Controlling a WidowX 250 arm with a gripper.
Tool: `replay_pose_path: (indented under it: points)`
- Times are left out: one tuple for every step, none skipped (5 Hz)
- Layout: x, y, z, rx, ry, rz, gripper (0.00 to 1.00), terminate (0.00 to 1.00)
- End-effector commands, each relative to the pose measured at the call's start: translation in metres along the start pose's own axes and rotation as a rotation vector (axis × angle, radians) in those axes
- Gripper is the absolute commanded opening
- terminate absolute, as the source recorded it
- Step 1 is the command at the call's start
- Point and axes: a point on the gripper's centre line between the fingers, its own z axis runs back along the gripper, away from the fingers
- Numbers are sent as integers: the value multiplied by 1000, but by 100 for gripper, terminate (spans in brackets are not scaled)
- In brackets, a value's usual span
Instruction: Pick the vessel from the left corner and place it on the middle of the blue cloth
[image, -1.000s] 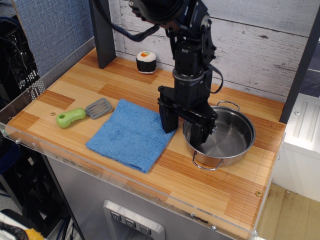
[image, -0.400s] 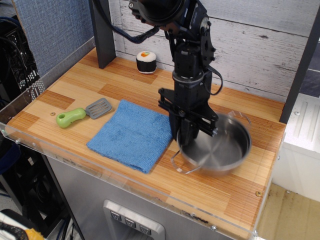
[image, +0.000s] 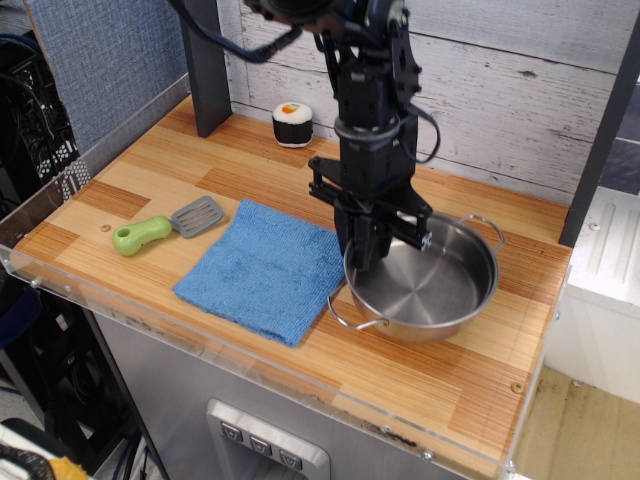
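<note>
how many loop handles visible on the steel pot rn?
2. One wire loop handle sits at the front-left of the pot, near the blue cloth; the other loop handle sits at the back-right rim. The gripper grips the left rim and hides a little of it.

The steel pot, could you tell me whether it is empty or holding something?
Empty: the pot's bare shiny bottom shows all round, with only the gripper's fingers reaching over its near-cloth rim.

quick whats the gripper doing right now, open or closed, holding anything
Gripper: closed on the near-left rim of the vessel, holding it beside the blue cloth.
</note>
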Motion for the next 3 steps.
replay_pose_path:
  points:
    - [-4,52,72,-44,-96,127,0,0]
    - [-19,90,82,-25,-96,213,0,0]
    - [-38,107,72,58,-65,270,0,0]
